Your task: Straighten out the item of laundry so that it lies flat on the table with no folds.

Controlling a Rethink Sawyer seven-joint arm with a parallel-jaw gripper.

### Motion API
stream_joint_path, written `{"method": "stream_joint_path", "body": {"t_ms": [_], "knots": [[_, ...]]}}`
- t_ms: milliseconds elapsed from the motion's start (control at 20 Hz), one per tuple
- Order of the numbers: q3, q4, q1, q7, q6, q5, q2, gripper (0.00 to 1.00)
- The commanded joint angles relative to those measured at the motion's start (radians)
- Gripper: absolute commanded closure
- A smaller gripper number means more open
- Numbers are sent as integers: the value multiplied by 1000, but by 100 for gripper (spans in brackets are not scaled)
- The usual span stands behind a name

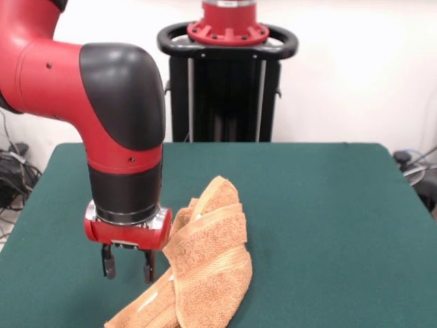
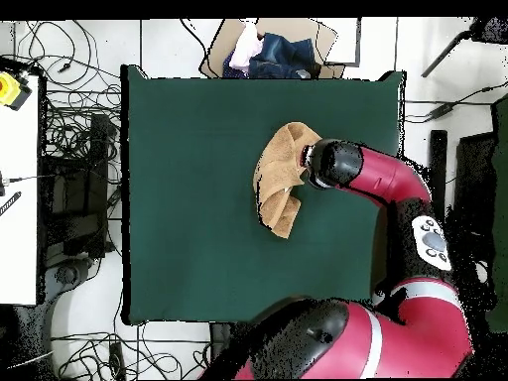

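Front view: I am seeing the towel (image 1: 205,263) lying crumpled and folded on the table (image 1: 328,205).
Towel axis: in the overhead view it is running lengthwise up and down the picture, toward the table's far edge.
Gripper (image 1: 128,265): hanging open, holding nothing, just beside the towel's edge.
Arm (image 2: 372,174): reaching over the table.

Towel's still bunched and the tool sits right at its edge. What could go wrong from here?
1. The towel lies in overlapping folds; a pinch at one spot may catch several layers and drag the heap instead of spreading it.
2. The tool is open, apart from the cloth at its side; closing there could miss the cloth.
3. The towel lies near the middle of the table; only a long pull could take it over the edge.
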Motion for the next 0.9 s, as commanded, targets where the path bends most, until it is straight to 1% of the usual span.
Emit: {"method": "stream_joint_path", "body": {"t_ms": [50, 200, 300, 350, 550, 600, 750, 900], "knots": [[82, 8, 7, 16, -89, -61, 125, 0], [71, -10, 11, 15, -98, -67, 142, 0], [59, -21, 22, 19, -81, -68, 142, 0], [40, -27, 38, 26, -64, -76, 138, 0], [-118, -112, 156, 67, 71, -142, 145, 0], [-145, -123, 176, 76, 95, -150, 142, 0], [-182, -140, 212, 96, 122, -156, 135, 0], [-221, -176, 244, 110, 140, -175, 158, 0]]}}
